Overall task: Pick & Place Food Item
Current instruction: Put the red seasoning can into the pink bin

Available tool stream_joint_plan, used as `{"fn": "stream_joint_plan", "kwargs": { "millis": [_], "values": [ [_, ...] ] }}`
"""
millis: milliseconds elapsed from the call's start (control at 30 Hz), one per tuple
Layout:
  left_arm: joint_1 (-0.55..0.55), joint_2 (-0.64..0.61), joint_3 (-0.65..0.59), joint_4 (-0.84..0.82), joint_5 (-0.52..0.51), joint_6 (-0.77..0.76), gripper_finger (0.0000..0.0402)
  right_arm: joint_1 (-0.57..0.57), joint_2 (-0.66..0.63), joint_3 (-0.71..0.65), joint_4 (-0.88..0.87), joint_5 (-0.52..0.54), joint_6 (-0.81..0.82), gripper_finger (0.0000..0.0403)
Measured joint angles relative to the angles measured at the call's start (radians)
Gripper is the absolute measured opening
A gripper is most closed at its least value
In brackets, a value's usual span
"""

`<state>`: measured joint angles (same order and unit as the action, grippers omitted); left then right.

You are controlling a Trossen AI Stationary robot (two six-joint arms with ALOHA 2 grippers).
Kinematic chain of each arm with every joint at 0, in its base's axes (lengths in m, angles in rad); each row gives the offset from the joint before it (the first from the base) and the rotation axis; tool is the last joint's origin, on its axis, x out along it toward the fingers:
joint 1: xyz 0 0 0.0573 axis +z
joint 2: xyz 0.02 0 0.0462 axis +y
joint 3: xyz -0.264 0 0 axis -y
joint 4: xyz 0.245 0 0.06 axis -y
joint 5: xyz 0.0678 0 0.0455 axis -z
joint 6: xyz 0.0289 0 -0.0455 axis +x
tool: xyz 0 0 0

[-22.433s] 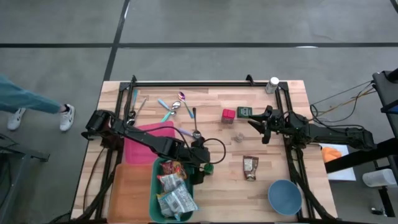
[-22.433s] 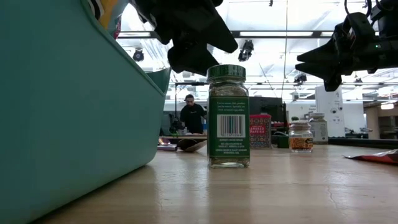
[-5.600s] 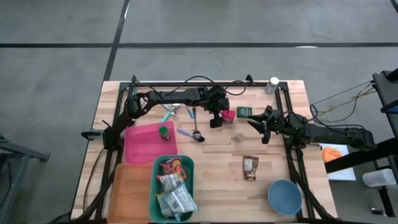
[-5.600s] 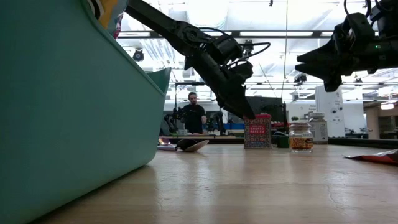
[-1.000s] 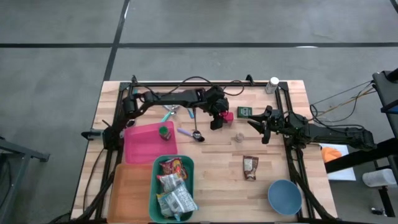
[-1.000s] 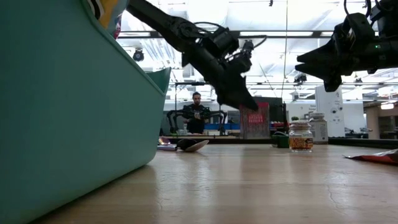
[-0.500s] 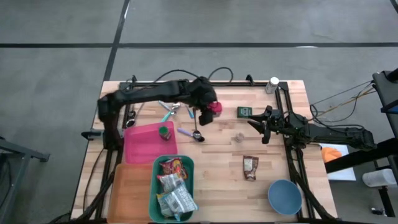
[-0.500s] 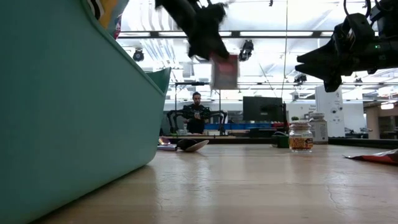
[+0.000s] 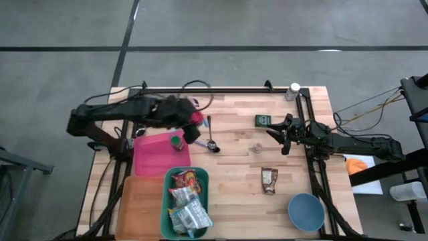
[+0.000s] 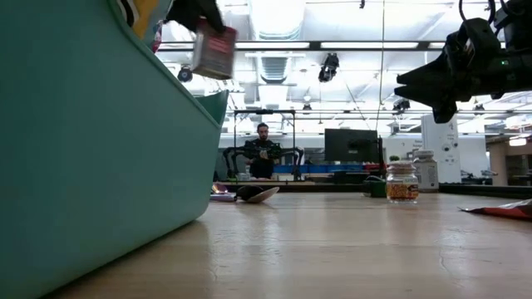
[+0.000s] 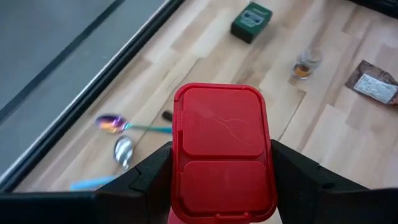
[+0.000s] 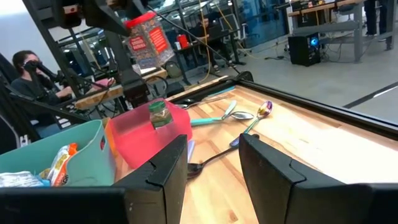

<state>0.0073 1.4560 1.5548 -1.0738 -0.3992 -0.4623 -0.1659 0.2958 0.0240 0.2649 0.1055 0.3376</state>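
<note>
A: How is the left arm posed?

B: It is seen reaching in from the table's left edge, bent back over the pink tray. The left gripper is carried in the air above the tray's far right corner, angled downward.

A: And what is held?

B: A red-lidded spice container is clamped between the two dark fingers; from the left wrist view the red lid is seen filling the space between them. In the low view the container is seen high above the tabletop, tilted, beside the rim of the teal bin.

A: What lies under it?

B: A green-lidded jar is stood upright on the pink tray, just below the gripper. Spoons are laid on the wood beside the tray.

A: And the right arm?

B: It is stretched level from the right side, and the right gripper is kept off the table, with its fingers parted and nothing between them. A small glass jar, a green tin and a brown packet are found near it, untouched. A blue bowl is set at the near right corner.
</note>
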Motion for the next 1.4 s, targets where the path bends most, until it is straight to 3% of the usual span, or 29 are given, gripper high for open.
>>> {"fn": "stream_joint_plan", "kwargs": {
  "millis": [333, 633, 933, 1233, 1400],
  "values": [
    [-0.103, -0.327, -0.380, -0.005, -0.121, -0.356, 0.0207, 0.000, 0.000, 0.000, 0.000, 0.000, 0.000, 0.0142],
    [-0.107, -0.514, -0.628, -0.018, -0.129, -0.585, 0.0207, 0.000, 0.000, 0.000, 0.000, 0.000, 0.000, 0.0142],
    [-0.107, -0.544, -0.758, -0.013, -0.130, -0.729, 0.0207, 0.000, 0.000, 0.000, 0.000, 0.000, 0.000, 0.0142],
    [-0.107, -0.547, -0.909, 0.149, -0.186, -0.769, 0.0207, 0.000, 0.000, 0.000, 0.000, 0.000, 0.000, 0.0142],
    [-0.107, -0.544, -0.987, 0.220, -0.151, -0.786, 0.0207, 0.000, 0.000, 0.000, 0.000, 0.000, 0.000, 0.0142]
  ]
}}
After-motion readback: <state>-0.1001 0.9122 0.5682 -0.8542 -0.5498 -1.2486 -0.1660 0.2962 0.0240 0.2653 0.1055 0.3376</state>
